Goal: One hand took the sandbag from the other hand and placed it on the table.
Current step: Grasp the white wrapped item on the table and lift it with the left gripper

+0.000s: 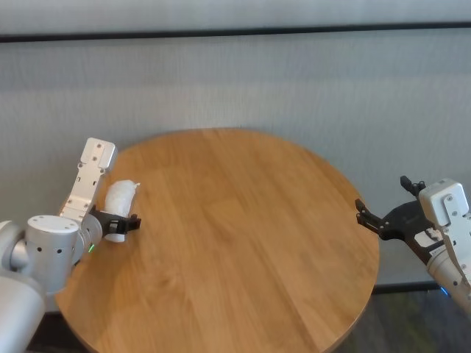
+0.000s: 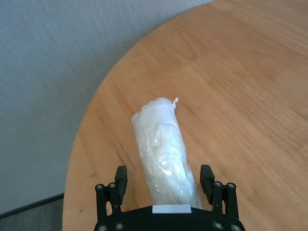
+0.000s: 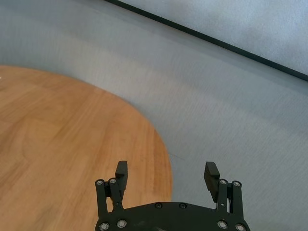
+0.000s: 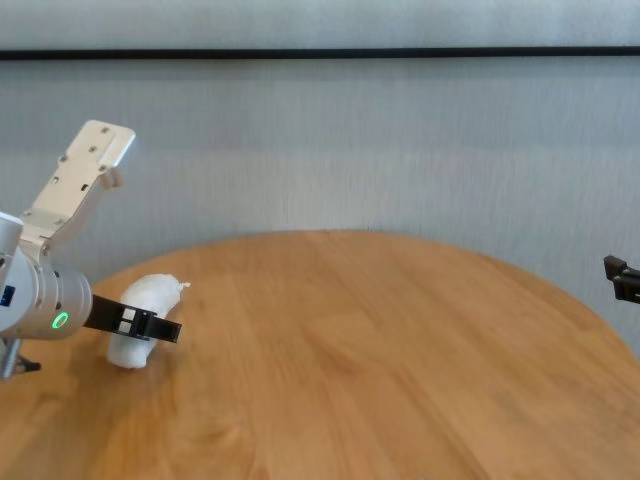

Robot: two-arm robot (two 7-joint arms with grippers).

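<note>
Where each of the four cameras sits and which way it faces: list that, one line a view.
Head: high on the robot, looking down at the round table; both arms show, left tool around the sandbag, right tool at the right edge.
Chest: lower, facing forward across the tabletop; left forearm, right fingertip.
Left wrist: on the left arm, looking along its open fingers astride the sandbag.
Right wrist: on the right arm, over the table's edge, open fingers empty.
Head, chest and left wrist share the sandbag.

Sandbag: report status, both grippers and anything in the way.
Left gripper open, fingers either side of the sandbag, which lies on the table near its left edge. Right gripper open, empty, at the right edge. Nothing in the way.
</note>
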